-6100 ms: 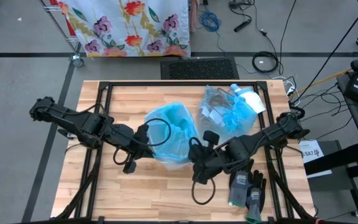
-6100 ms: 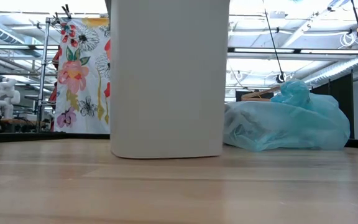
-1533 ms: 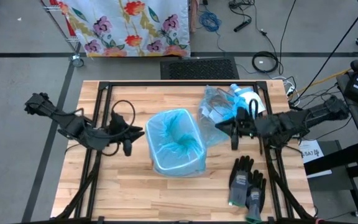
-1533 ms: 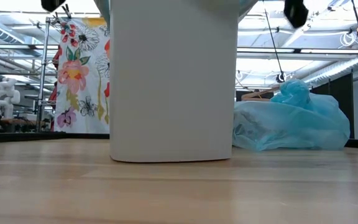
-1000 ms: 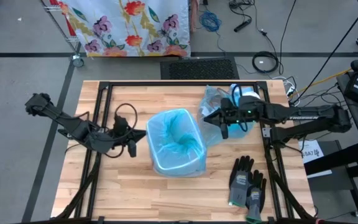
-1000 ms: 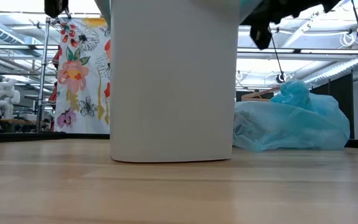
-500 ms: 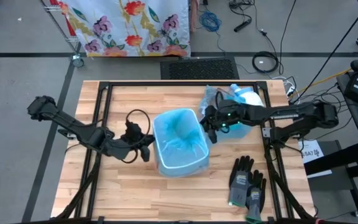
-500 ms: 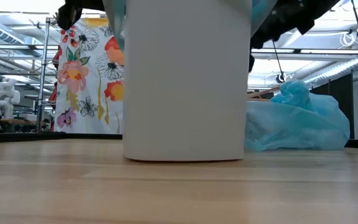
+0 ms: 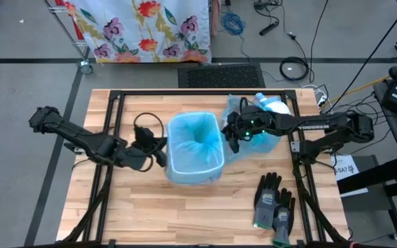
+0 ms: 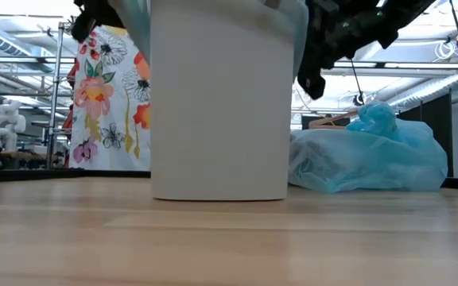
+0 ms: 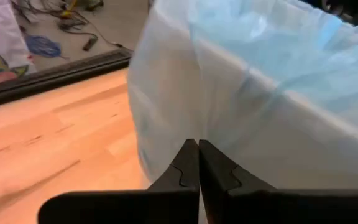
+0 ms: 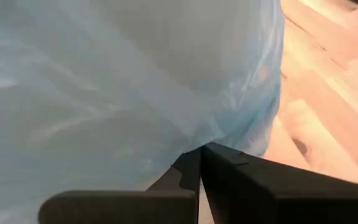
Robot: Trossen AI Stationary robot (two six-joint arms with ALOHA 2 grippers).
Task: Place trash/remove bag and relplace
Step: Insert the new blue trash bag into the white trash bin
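A white bin (image 9: 194,165) (image 10: 219,103) stands upright at the table's middle, lined with a thin blue bag (image 9: 197,140) whose rim folds over the bin's top. My left gripper (image 9: 163,154) (image 11: 198,147) is shut at the bin's left wall. My right gripper (image 9: 231,140) (image 12: 201,151) is shut at its right wall. A stuffed blue bag (image 9: 255,122) (image 10: 368,159) lies on the table behind the right arm. No loose scraps show. My left gripper pinches the liner's overhang (image 11: 194,118) on the bin's left outer wall, coming level from the table's left. A crease in the film runs up from the fingertips. My right gripper pinches the overhang's lower edge (image 12: 188,142) on the bin's right outer wall, coming level from the right.
A pair of grey-black gloves (image 9: 274,204) lies near the table's near right corner. A black frame (image 9: 185,93) runs along the table's far edge and sides. Bare wood (image 9: 143,213) shows at the near left and in front of the bin.
Both grippers have moved in against the bin, the left from the table's left and the right from beside the stuffed bag. The bin has slid a little right, then toward the far edge, still upright.
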